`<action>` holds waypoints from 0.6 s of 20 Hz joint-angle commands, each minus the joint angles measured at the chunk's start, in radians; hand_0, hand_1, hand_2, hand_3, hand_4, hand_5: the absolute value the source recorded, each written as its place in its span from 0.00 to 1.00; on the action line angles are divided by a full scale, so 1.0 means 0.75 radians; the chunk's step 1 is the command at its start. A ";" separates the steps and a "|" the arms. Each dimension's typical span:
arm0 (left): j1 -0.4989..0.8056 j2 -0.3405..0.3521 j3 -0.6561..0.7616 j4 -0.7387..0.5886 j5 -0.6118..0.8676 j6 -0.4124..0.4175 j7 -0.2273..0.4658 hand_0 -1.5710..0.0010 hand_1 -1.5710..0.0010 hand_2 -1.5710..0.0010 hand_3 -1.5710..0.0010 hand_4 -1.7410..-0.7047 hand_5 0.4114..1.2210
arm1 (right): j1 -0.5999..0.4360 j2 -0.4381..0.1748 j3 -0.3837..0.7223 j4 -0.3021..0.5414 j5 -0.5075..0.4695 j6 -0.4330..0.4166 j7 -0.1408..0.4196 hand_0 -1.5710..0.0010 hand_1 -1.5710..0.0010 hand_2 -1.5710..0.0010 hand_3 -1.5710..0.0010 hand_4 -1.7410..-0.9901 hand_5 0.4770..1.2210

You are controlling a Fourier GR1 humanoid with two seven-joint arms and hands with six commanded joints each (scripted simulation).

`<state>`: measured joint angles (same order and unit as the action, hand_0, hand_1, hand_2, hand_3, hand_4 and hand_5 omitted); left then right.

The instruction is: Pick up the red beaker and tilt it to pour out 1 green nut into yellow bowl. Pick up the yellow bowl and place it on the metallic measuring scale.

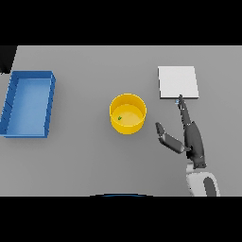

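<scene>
Round yellow bowl (pixel 128 114), upright at table centre, holds a small green nut (pixel 119 118) on its floor toward 8 o'clock. Flat square metallic measuring scale (pixel 177 82) lies at 2 o'clock from the bowl, apart from it. Right hand (pixel 189 134), at 4 o'clock from the bowl, spread wide and holding nothing; fingertips at the scale's near edge, thumb toward the bowl. Rectangular blue tray (pixel 29 103) at 9 o'clock on the grey table (pixel 85 160).

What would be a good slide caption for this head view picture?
Green nut already in the yellow bowl; open right robot hand right of bowl, in front of metallic scale.
</scene>
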<state>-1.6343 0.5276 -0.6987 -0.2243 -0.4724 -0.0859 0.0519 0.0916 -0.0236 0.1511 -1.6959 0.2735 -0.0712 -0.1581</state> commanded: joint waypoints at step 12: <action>0.564 0.222 0.311 -0.134 0.684 0.350 0.345 0.00 0.00 0.00 0.05 0.00 1.00 | -0.015 -0.037 -0.015 0.017 -0.066 0.069 -0.023 1.00 1.00 1.00 1.00 0.75 0.28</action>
<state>-1.2097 0.6942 -0.4660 -0.3243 0.0435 0.1766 0.3093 0.0804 -0.0515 0.1399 -1.6833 0.2239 -0.0193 -0.1751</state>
